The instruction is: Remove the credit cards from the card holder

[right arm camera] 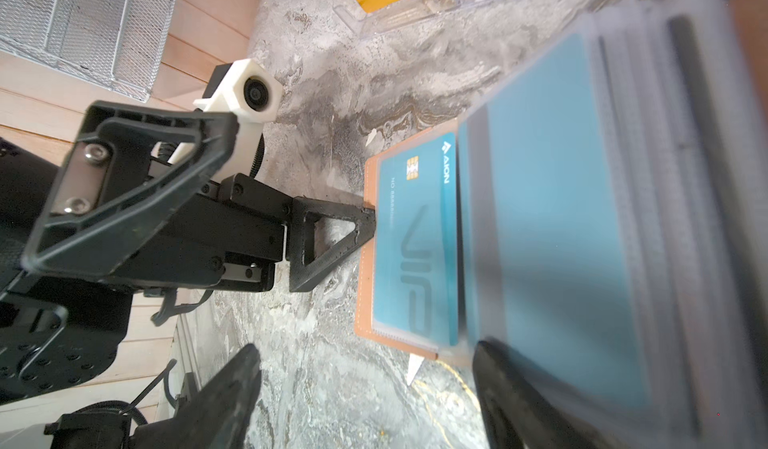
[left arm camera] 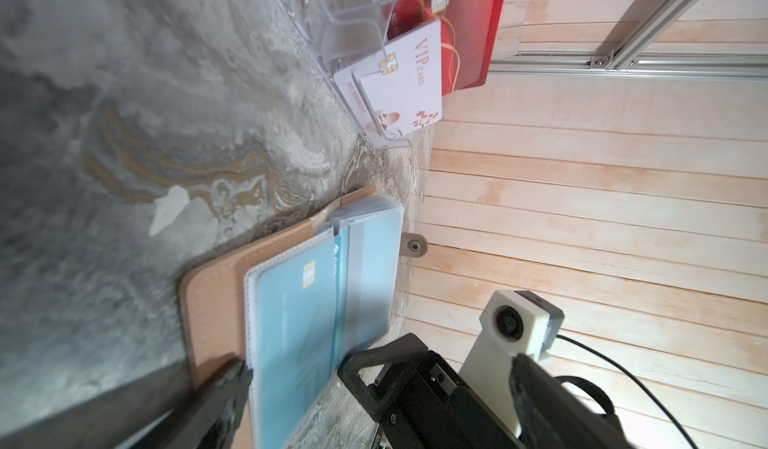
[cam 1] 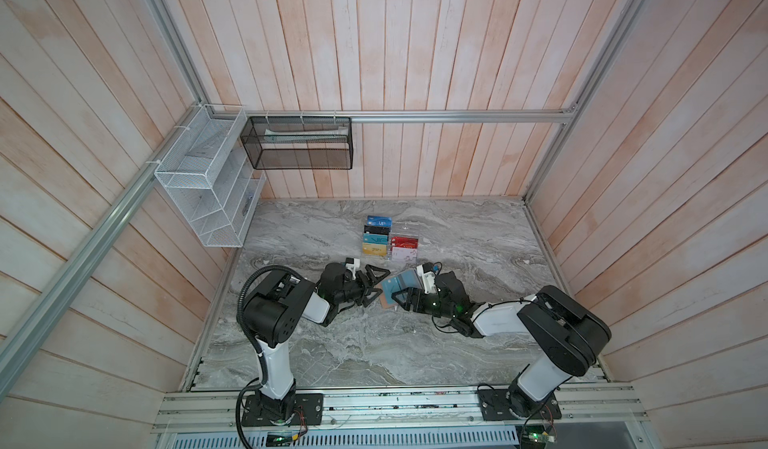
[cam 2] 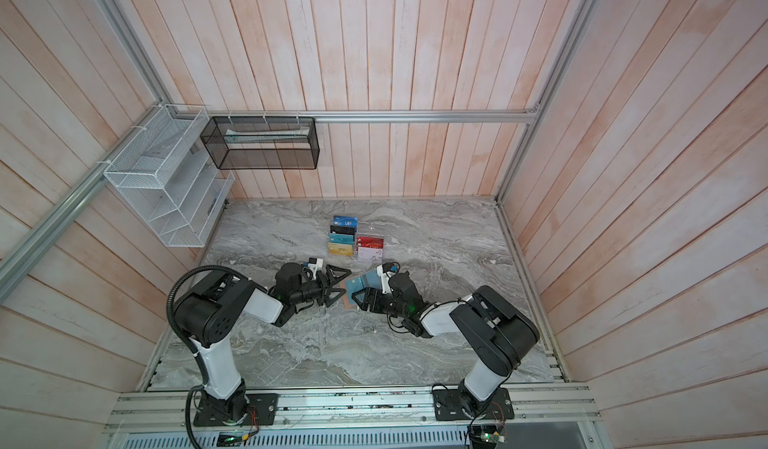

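While card holder [left arm camera: 216, 293] lies open on marble table [cam 1: 332, 343] mid-scene between both arms, we see teal VIP card [right arm camera: 415, 239] in its sleeve; further sleeve pages lifted, blurred. Left gripper [cam 1: 382, 281] spread wide, one fingertip [right arm camera: 365, 218] on tan cover edge. Right gripper [right arm camera: 365, 347] jaws apart, one finger against lifted pages. Clear acrylic stand [cam 1: 405, 239] with cards near, far side.

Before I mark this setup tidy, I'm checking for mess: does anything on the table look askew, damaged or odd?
Nothing spilled or broken. The card holder lies open at a slant to the table, its clear sleeve pages raised and blurred beside the open right tool. The open left tool has one fingertip on its tan cover.
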